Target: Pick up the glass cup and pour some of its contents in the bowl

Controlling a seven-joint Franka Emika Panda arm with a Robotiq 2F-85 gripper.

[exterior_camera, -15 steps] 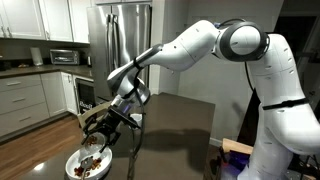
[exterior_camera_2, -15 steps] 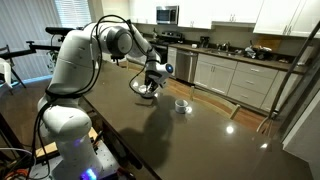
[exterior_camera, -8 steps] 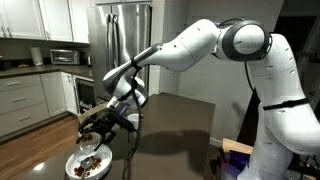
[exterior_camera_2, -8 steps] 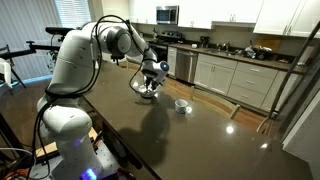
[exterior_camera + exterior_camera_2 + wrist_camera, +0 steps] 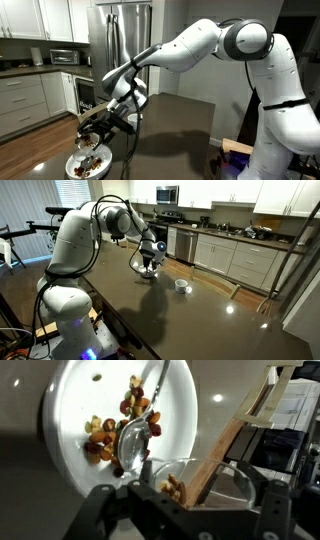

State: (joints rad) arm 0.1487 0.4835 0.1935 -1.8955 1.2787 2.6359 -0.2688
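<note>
A: Status?
B: Arm point(image 5: 190, 45) reaches out over the table point(image 5: 210, 320), wrist directly above the bowl point(image 5: 88, 165). I'd call this the pour step.
A: Gripper?
B: Gripper point(image 5: 100, 124) is clenched around the glass cup point(image 5: 190, 472). The cup is off the table and tipped over. In the wrist view the bowl point(image 5: 70, 420) fills 10 o'clock and the cup sits at 6 o'clock, mouth toward the bowl.
A: Contents?
B: Contents point(image 5: 175, 486) are brown bits bunched near the cup's lip. Can't tell if any are dropping. The bowl already holds brown pieces and a spoon point(image 5: 135, 440).
A: Next?
B: My guess: a small extra wrist roll with the lip kept over the bowl, then back upright, since only some should go out. White cup point(image 5: 181, 285) stands at 4 o'clock from the bowl point(image 5: 147, 272), so steer clear of it.
</note>
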